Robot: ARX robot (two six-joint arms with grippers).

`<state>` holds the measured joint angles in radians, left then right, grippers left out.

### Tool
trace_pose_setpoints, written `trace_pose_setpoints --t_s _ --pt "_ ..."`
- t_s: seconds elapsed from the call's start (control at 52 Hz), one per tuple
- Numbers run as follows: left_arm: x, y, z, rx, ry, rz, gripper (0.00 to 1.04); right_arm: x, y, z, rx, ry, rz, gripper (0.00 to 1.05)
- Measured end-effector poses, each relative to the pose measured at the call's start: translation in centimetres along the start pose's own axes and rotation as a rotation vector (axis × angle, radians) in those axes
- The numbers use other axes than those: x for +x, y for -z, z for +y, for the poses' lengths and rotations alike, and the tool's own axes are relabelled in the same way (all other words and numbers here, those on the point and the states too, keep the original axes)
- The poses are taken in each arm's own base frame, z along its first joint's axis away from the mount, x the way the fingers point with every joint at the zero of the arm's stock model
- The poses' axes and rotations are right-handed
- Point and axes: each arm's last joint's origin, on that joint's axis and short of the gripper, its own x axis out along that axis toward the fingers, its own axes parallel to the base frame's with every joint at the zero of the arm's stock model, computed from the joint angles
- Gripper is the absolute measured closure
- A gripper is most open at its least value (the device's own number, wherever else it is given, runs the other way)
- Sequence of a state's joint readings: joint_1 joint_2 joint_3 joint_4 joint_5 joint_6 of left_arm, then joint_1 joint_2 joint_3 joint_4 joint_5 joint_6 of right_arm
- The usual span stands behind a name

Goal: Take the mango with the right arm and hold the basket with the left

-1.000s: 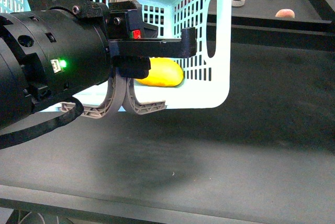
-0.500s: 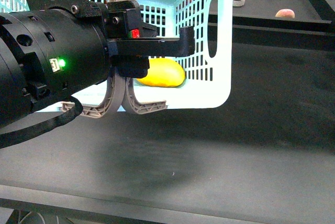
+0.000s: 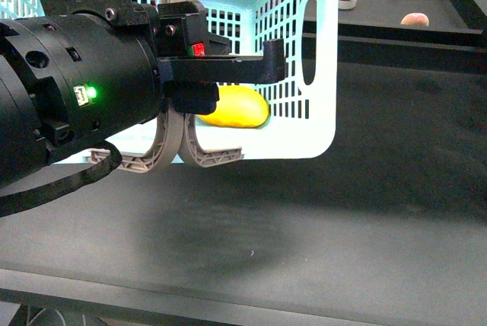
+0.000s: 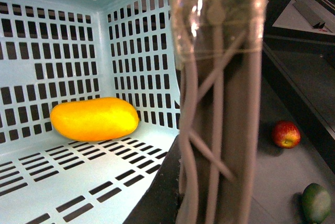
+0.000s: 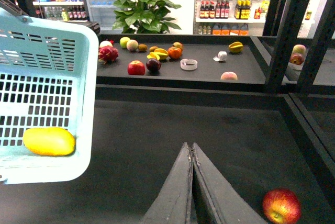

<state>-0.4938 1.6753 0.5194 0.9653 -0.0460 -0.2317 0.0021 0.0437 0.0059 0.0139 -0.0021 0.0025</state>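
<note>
Nearest: left gripper (image 3: 222, 76) apparently clamped on the handles (image 4: 220, 119) of the basket (image 3: 323, 75), seemingly hung just clear of the dark shelf (image 3: 365, 212). Inside, beside the slotted wall, the mango (image 4: 94, 118). Right gripper (image 5: 190, 148) pinched shut, empty, well apart. Risks a handle slip or swing, tipping the mango out. Leaves broad bare shelf rightward, red apple (image 5: 281, 205) near, upright posts (image 5: 285, 25) beyond.

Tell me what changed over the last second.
Nothing visibly changed beyond a small sideways shift of the right gripper. The left one keeps the basket up by its handles, and the mango lies in the same spot inside.
</note>
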Motion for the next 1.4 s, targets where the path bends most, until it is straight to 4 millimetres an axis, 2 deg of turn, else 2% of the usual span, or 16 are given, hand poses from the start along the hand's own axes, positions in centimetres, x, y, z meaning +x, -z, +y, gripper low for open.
trace_pose_setpoints --t_s 0.692,0.788,1.019,1.25,1.288,1.404 --pt "0.00 0.00 0.01 0.000 -0.001 0.000 1.00 -0.24 -0.18 0.00 0.000 0.000 -0.027 1.03" --pt "0.00 0.00 0.01 0.000 -0.001 0.000 1.00 -0.24 -0.18 0.00 -0.002 0.000 -0.027 0.84" --pt "0.00 0.00 0.01 0.000 -0.001 0.000 1.00 -0.24 -0.18 0.00 -0.002 0.000 -0.027 0.51" --pt "0.00 0.00 0.01 0.000 -0.001 0.000 1.00 -0.24 -0.18 0.00 -0.002 0.000 -0.027 0.10" --pt "0.00 0.00 0.01 0.000 -0.001 0.000 1.00 -0.24 -0.18 0.00 -0.002 0.000 -0.027 0.06" --pt "0.00 0.00 0.01 0.000 -0.001 0.000 1.00 -0.24 -0.18 0.00 -0.002 0.000 -0.027 0.09"
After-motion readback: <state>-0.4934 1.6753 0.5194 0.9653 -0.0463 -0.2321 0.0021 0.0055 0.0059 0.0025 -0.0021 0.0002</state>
